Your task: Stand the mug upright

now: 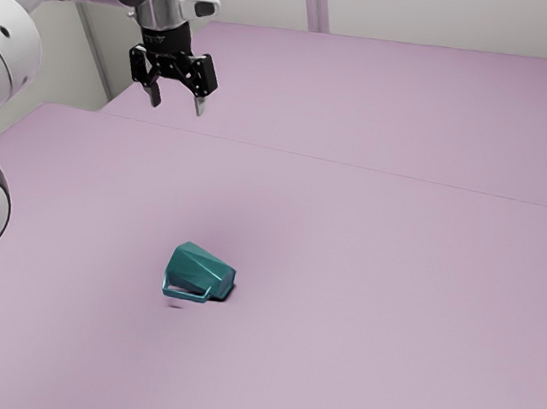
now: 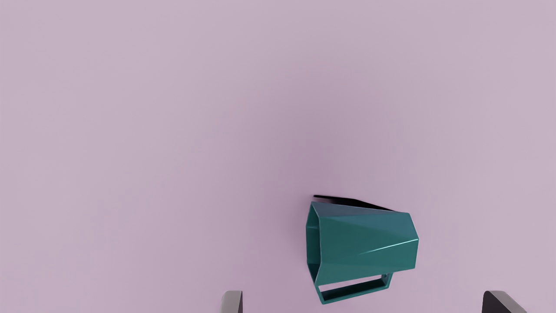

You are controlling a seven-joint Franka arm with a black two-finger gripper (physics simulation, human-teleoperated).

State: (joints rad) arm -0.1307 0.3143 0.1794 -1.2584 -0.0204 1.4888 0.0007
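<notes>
In the exterior view the gripper [image 1: 176, 103] hangs high above the table, its two fingers apart with nothing between them. Lower in that view, a teal faceted mug [image 1: 200, 272] lies on its side on the pink surface, its base toward the exterior view's right and its handle low along its side. The wrist view has the mug [image 2: 365, 243] lying below the hand, with its open mouth at one end and the angular handle beside its body. Both fingertips of the gripper [image 2: 362, 302] stand wide apart there, the mug well beneath them.
The pink table [image 1: 371, 308] extends around the mug on all sides. Behind it, a pink panel [image 1: 397, 110] meets the table along a thin seam, with pale walls beyond. The arm's grey-capped joint is at the exterior view's left edge.
</notes>
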